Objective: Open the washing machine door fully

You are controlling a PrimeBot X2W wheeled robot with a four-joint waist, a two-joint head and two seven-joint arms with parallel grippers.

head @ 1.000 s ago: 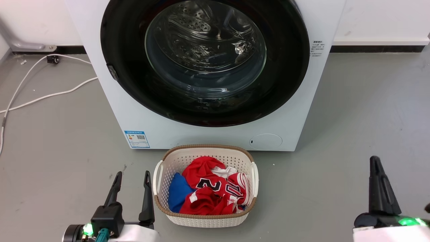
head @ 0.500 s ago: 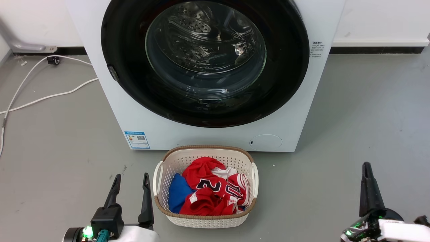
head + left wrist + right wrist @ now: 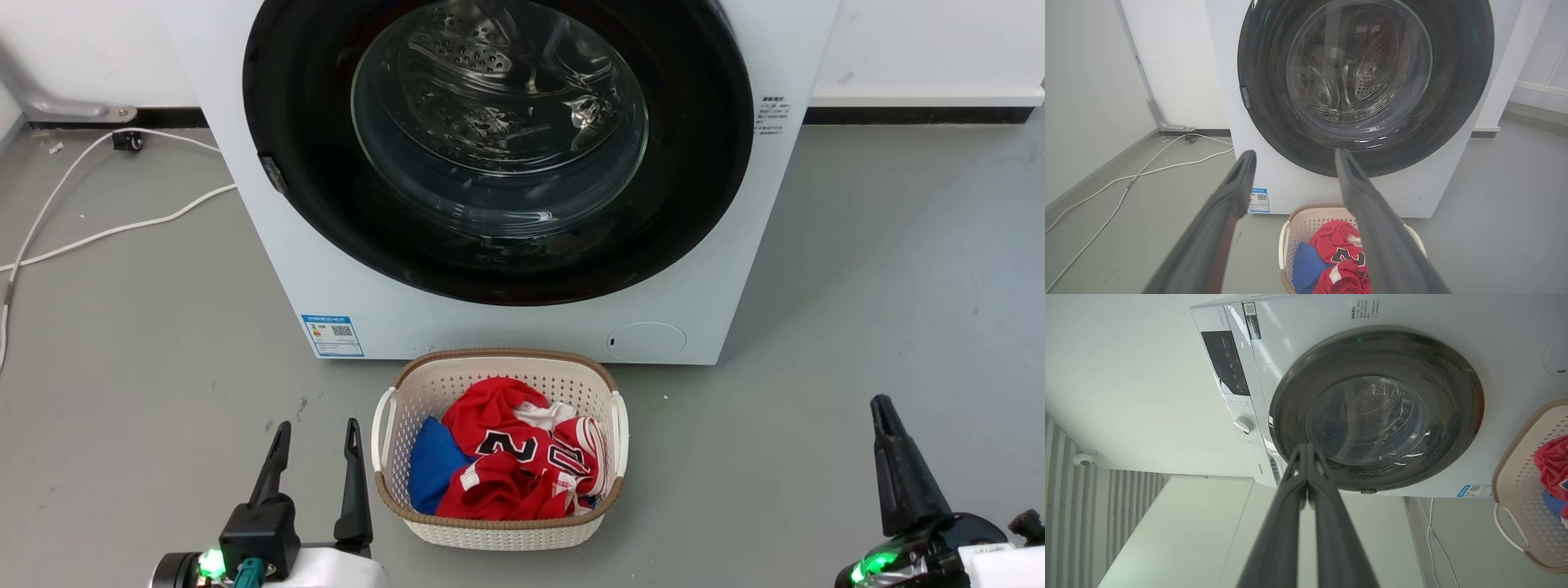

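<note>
Washing machine [image 3: 490,327] stood on the grey floor against a white wall; its front faced the robot. The washing machine door [image 3: 498,131] lay flat against the front, closed; perforated steel drum visible through the glass bowl. Small catch [image 3: 272,173] sat on the door's left rim in the head view. Blue sticker [image 3: 333,336] low on the left of the front; round flap [image 3: 647,341] low on the right.

Laundry basket [image 3: 498,359] stood on the floor just before the machine, brown-rimmed; red jersey [image 3: 506,457] and blue cloth [image 3: 429,465] lay inside. White cable [image 3: 122,233] trailed over the floor to the machine's left.

Left gripper [image 3: 318,426] hung low at the basket's left side, fingers parted, nothing between them; well apart from the door. In the left wrist view the two fingers framed the door's lower edge and the basket rim.

Right gripper [image 3: 880,404] stood at the lower right of the head view, clear of basket and machine. Right wrist view showed its fingers pressed together at the tips, holding nothing; control panel [image 3: 1224,363] and knob [image 3: 1244,424] lay beyond them.
</note>
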